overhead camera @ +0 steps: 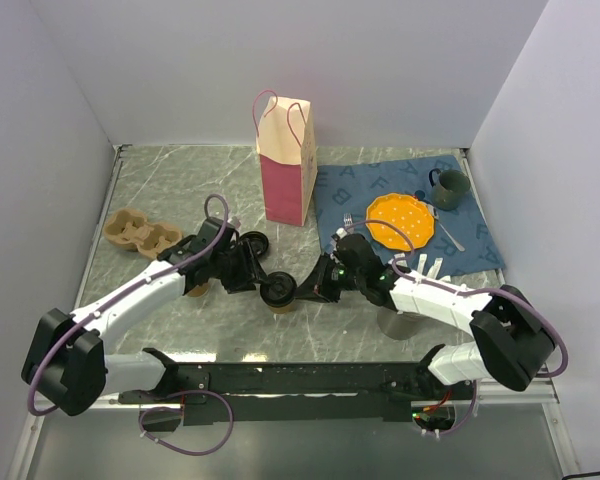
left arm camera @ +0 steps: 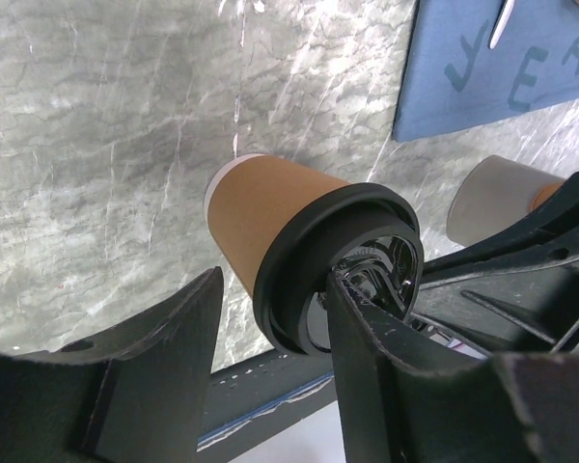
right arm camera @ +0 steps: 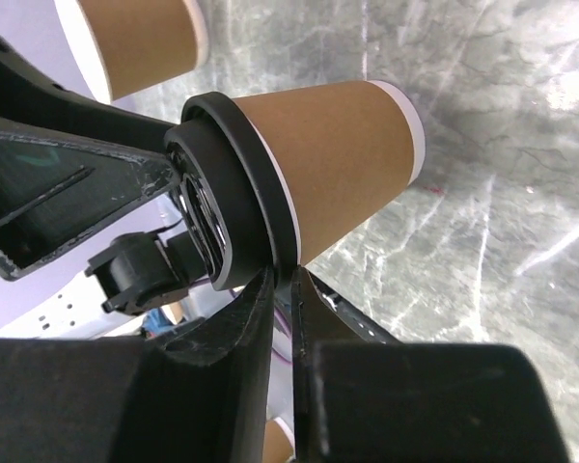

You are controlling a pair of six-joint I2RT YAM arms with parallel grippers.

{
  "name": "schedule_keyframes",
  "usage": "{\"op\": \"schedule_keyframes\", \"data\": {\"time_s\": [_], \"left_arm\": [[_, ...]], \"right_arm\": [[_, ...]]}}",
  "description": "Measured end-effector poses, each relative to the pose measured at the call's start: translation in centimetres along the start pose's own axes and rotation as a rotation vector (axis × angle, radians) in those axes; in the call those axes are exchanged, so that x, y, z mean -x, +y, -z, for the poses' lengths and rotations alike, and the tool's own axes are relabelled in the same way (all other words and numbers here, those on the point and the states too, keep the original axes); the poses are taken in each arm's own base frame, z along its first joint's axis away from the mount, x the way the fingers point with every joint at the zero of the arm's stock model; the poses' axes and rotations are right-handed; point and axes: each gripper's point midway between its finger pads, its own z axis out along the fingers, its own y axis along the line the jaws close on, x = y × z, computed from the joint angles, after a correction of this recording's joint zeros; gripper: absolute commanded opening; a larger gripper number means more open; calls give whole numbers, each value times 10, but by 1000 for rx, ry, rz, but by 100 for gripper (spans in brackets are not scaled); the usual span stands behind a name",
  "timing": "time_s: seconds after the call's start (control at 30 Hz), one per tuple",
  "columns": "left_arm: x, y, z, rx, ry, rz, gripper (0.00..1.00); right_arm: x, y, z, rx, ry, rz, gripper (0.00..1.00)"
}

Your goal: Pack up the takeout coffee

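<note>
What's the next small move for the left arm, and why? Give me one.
Probably close the left gripper on the takeout coffee: its jaws stand open either side of the black lid, and the cup sits apart from the paper bag, not yet packed. The right gripper, jaws together at the lid's rim, seems only to steady it.

cup (right arm camera: 338,164) boxed in; left tool (left arm camera: 272,280), right tool (right arm camera: 284,275)
</note>
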Motion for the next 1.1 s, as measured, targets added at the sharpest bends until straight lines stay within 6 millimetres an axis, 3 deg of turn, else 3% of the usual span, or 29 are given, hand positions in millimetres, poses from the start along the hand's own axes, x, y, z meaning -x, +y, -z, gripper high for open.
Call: {"op": "schedule_keyframes", "data": {"time_s": [0.3,0.67,1.1], "left_arm": [[2,0,-2,-5,-23,30,51],[1,1,-5,-1,-32,39,50],[2,1,-9,7,-42,71,49]], "right_arm": [[-2,0,-6,74,-4,-22,15],[-3,-10,-10,37,-29,-49,20],[-4,-13,-13,-20,-27,-30,13]]}}
